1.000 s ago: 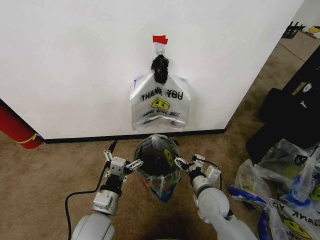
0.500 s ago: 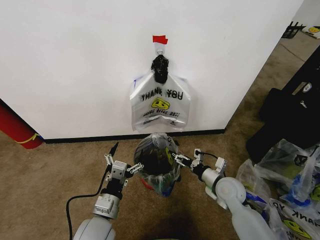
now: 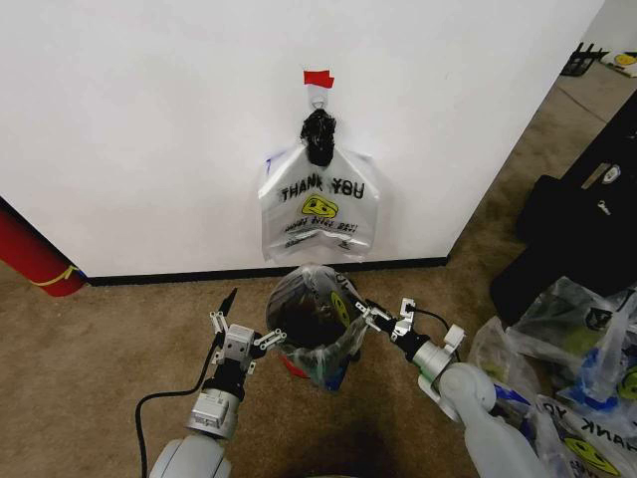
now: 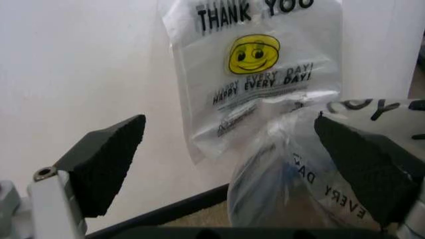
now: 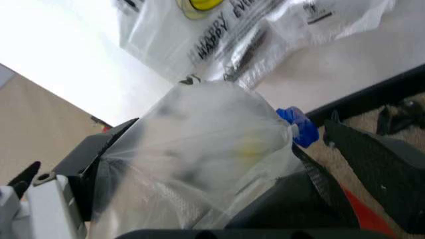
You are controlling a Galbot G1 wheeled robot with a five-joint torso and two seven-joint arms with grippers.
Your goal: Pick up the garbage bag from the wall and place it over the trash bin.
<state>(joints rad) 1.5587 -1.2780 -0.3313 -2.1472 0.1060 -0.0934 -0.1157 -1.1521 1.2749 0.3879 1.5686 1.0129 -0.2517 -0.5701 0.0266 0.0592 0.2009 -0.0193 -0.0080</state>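
Observation:
One garbage bag (image 3: 318,211) (image 4: 252,74) (image 5: 219,30), white with "THANK YOU" and a yellow smiley, hangs on the white wall (image 3: 149,129) under a black knotted bundle (image 3: 318,137). A second such bag (image 3: 317,317) (image 4: 285,164) (image 5: 206,144) lies spread over the small black trash bin (image 3: 291,364) below it. My left gripper (image 3: 244,329) stands open at the bin's left side. On the bin's right side my right gripper (image 3: 384,311) is open, with the bag's plastic lying over one finger (image 5: 99,159). A blue handle (image 5: 299,127) pokes out at the bag's edge.
A red tape strip (image 3: 318,78) marks the hook. A large red cylinder (image 3: 35,254) stands at the far left by the black baseboard (image 3: 179,276). Several more bags (image 3: 577,349) and a black case (image 3: 582,224) crowd the floor on the right. A cable (image 3: 164,388) trails beside my left arm.
The bag spread over the bin now has its mouth wider open. My right arm has swung outward to the right, and the left gripper has dropped slightly.

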